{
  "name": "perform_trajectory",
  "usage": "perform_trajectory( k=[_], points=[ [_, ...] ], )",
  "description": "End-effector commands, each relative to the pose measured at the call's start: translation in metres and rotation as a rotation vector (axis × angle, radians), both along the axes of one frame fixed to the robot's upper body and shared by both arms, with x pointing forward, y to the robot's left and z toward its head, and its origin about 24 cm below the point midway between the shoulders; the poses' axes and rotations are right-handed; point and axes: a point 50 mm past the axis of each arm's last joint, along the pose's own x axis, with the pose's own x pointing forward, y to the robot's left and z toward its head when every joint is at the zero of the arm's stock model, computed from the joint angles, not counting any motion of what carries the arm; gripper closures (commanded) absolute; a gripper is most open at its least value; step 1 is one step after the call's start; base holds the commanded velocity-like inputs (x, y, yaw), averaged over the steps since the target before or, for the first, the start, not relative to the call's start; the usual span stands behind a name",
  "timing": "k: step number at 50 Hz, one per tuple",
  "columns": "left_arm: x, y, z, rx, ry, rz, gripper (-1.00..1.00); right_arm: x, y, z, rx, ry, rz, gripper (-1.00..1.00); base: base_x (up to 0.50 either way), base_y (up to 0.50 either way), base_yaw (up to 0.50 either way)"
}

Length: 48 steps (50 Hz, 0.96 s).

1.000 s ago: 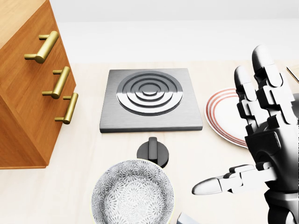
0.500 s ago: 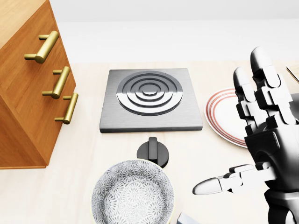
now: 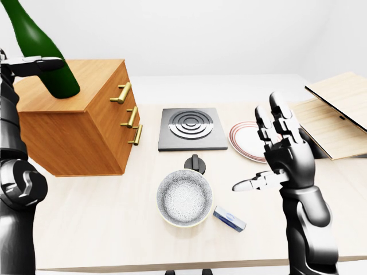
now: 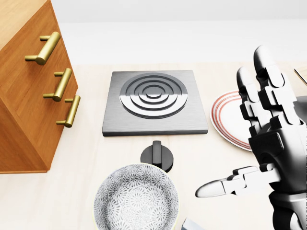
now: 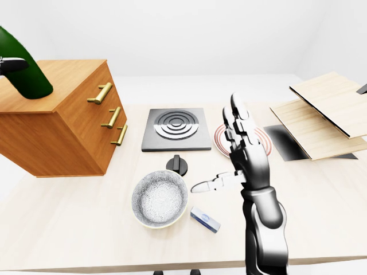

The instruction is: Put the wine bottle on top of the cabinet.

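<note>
Dark green glass leans at the top left of the left-eye view: the wine bottle [image 3: 37,48], tilted, its base down over the top of the wooden cabinet [image 3: 86,123], neck running out of the picture's top edge. The left hand [image 3: 31,64] sits against the bottle's left side with one finger [image 3: 40,62] laid across the glass; whether the fingers wrap round it, I cannot tell, as the view's edge cuts most of the hand off. Whether the base touches the cabinet top I cannot tell either.

Over on the right, the right hand [image 4: 266,143] is raised above the worktop [image 3: 103,217], fingers held close together and thumb stuck out sideways, holding nothing, well apart from the bottle.

Just beside that hand lies a red-ringed plate [image 4: 228,117], then the grey hob plate [image 4: 156,101], a black knob [image 4: 157,155] below it, and a patterned bowl [image 4: 135,199].

The head view shows no bottle and no left hand, only the cabinet's drawer face with brass handles [image 4: 61,84]. The eye views add a small blue packet [image 5: 205,219] by the bowl and pale wooden boards [image 5: 321,114] at the right.
</note>
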Motion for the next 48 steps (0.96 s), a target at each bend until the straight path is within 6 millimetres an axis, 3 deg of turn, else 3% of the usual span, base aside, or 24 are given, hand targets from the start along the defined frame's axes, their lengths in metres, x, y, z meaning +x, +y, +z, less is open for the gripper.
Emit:
perform_trajectory(
  k=[1,3,4,6,7,12,13,15,16,22,27,31,33,34,36,42,45,48],
  points=[
    [-0.026,0.004,0.063,0.123,-0.192,-0.034,-1.0,0.001,0.003,0.003,-0.003,-0.012,0.009,-1.0,0.0,0.0,0.0],
    [-0.035,0.004,0.069,0.168,-0.26,-0.057,-1.0,0.001,0.003,0.003,-0.004,-0.013,0.01,-1.0,0.0,0.0,0.0],
    [-0.043,0.0,0.084,0.204,-0.319,-0.067,-1.0,0.0,0.003,0.003,-0.005,-0.015,0.01,-1.0,0.0,0.0,0.0],
    [-0.071,-0.01,0.091,0.285,-0.483,-0.097,-1.0,-0.002,0.003,0.005,-0.006,-0.023,0.009,-1.0,0.0,0.0,0.0],
    [-0.097,-0.021,0.108,0.351,-0.619,-0.129,-1.0,-0.003,0.002,0.005,-0.007,-0.027,0.006,-1.0,0.0,0.0,0.0],
    [-0.148,-0.042,0.101,0.359,-0.853,-0.199,-1.0,-0.007,0.003,0.007,-0.009,-0.037,0.005,-1.0,0.0,0.0,0.0],
    [-0.18,-0.049,0.117,0.355,-1.014,-0.218,-1.0,-0.009,0.003,0.007,-0.009,-0.038,0.005,-1.0,0.0,0.0,0.0],
    [-0.215,-0.057,0.111,0.304,-1.156,-0.265,-1.0,-0.012,0.003,0.007,-0.008,-0.039,0.003,-1.0,0.0,0.0,0.0],
    [-0.22,-0.057,0.108,0.27,-1.17,-0.273,-1.0,-0.012,0.003,0.007,-0.009,-0.039,0.003,-1.0,0.0,0.0,0.0],
    [-0.264,-0.083,0.04,0.121,-1.139,-0.338,-1.0,-0.022,0.01,0.014,-0.015,-0.077,0.016,-1.0,0.0,0.0,0.0],
    [-0.264,-0.112,-0.013,0.177,-0.93,-0.348,-1.0,-0.027,0.016,0.014,-0.017,-0.078,0.03,-1.0,0.0,0.0,0.0],
    [-0.246,-0.123,-0.068,0.113,-0.567,-0.395,-1.0,-0.032,0.022,0.01,-0.016,-0.059,0.044,-1.0,0.0,0.0,0.0],
    [-0.246,-0.139,-0.106,0.035,-0.365,-0.501,-1.0,-0.039,0.027,0.007,-0.017,-0.045,0.05,-1.0,0.0,0.0,0.0],
    [-0.247,-0.144,-0.115,0.018,-0.323,-0.514,-1.0,-0.04,0.028,0.006,-0.016,-0.036,0.051,-1.0,0.0,0.0,0.0],
    [-0.256,-0.162,-0.142,-0.018,-0.208,-0.555,-1.0,-0.049,0.034,-0.002,-0.018,0.011,0.056,-1.0,0.0,0.0,0.0],
    [-0.28,-0.176,-0.194,-0.125,-0.088,-0.631,-1.0,-0.069,0.047,-0.037,-0.019,0.233,0.067,-1.0,0.0,0.0,0.0],
    [-0.295,-0.185,-0.242,-0.362,0.062,-0.615,-1.0,-0.086,0.057,-0.058,-0.023,0.308,0.073,-1.0,0.0,0.0,0.0],
    [-0.306,-0.194,-0.276,-0.516,0.165,-0.624,-1.0,-0.099,0.063,-0.083,-0.038,0.414,0.071,-1.0,0.0,0.0,0.0]
  ],
)
